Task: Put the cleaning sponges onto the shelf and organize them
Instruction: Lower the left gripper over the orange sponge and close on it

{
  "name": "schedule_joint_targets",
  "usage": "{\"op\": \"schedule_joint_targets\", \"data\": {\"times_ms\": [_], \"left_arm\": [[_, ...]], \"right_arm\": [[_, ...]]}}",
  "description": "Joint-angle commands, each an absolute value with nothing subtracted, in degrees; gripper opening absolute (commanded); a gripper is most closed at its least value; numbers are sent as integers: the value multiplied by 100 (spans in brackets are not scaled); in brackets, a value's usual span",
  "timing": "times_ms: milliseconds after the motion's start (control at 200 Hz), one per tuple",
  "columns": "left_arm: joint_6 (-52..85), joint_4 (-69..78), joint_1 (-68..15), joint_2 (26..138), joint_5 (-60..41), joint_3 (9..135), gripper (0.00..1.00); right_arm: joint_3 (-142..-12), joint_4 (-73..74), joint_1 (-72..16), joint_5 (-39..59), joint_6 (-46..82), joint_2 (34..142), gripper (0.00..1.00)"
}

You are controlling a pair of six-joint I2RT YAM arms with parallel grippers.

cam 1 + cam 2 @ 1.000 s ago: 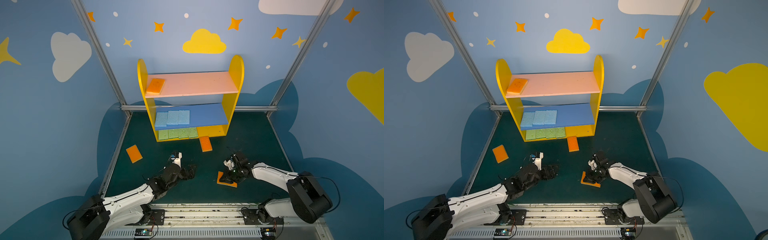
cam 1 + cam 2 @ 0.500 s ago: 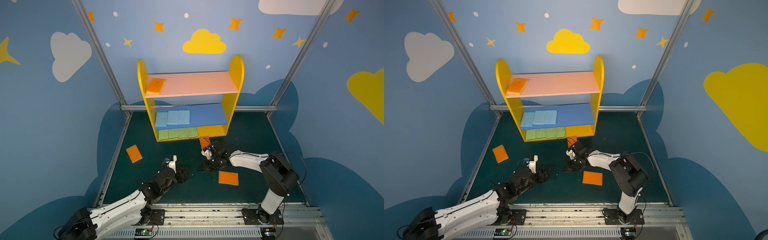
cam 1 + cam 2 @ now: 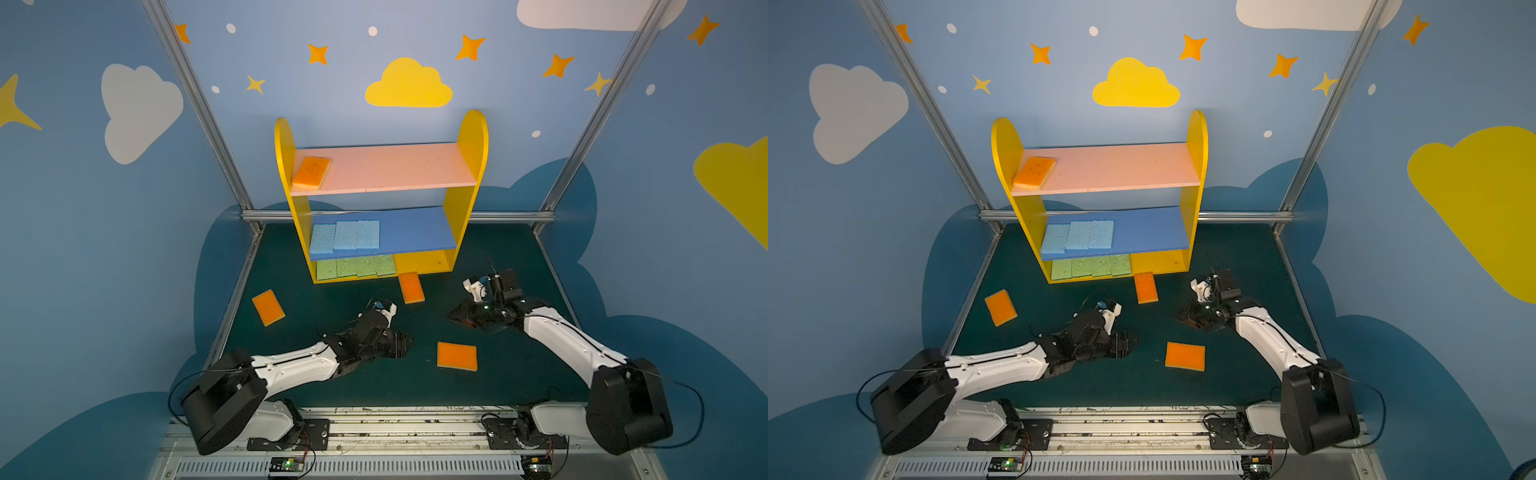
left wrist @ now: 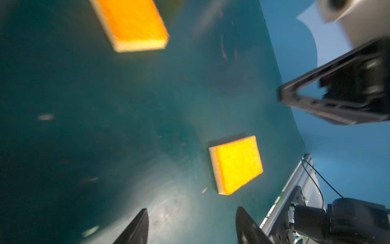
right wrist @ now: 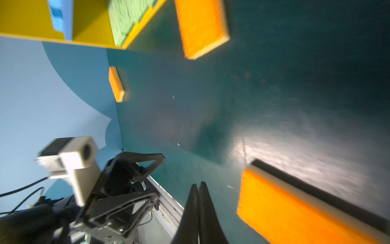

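Note:
The shelf (image 3: 471, 137) (image 3: 1198, 137) stands at the back. An orange sponge (image 3: 311, 172) lies on its pink board, three light blue sponges (image 3: 345, 237) on its blue board, and several green ones (image 3: 355, 266) on its yellow board. Three orange sponges lie on the floor: one at the left (image 3: 268, 307) (image 3: 1000, 307), one before the shelf (image 3: 411, 287) (image 3: 1145, 287), and one near the middle (image 3: 457, 356) (image 3: 1185, 356) (image 4: 237, 164) (image 5: 295, 211). My left gripper (image 3: 405, 343) (image 3: 1129, 340) (image 4: 191, 211) is open and empty, left of the near sponge. My right gripper (image 3: 455, 316) (image 3: 1183, 318) (image 5: 198, 184) is shut on nothing, behind that sponge.
The floor is a dark green mat (image 3: 498, 257) enclosed by blue walls and metal posts (image 3: 582, 137). A metal rail (image 3: 395, 419) runs along the front edge under both arm bases. The two grippers face each other across a short gap.
The right gripper was over the near orange sponge, reached toward the sponge before the shelf, and has now drawn back to the right. The left gripper has shifted right.

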State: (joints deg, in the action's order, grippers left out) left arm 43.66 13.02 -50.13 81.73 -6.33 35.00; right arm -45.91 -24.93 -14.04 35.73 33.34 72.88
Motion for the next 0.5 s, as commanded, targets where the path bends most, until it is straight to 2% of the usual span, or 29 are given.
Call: {"op": "schedule_joint_targets", "data": {"times_ms": [0,160,285,491], "left_arm": [[4314,1708,-5130,8640,-1291,3841,66],[4436,1854,-5273,9399,-1722,4288,66],[4523,1903,-5417,9758,-1677,4510,65],[4852,2080,-5577,10086,-1381,4515,59]], "right_arm": [[-4373,-3102,-795,3941,2907,6944,12],[-4206,-3156,-141,4397,2696,6915,13],[-4101,-3026,15,4538,2666,6960,13],[-4048,-2962,167,4649,2572,7033,12]]}}
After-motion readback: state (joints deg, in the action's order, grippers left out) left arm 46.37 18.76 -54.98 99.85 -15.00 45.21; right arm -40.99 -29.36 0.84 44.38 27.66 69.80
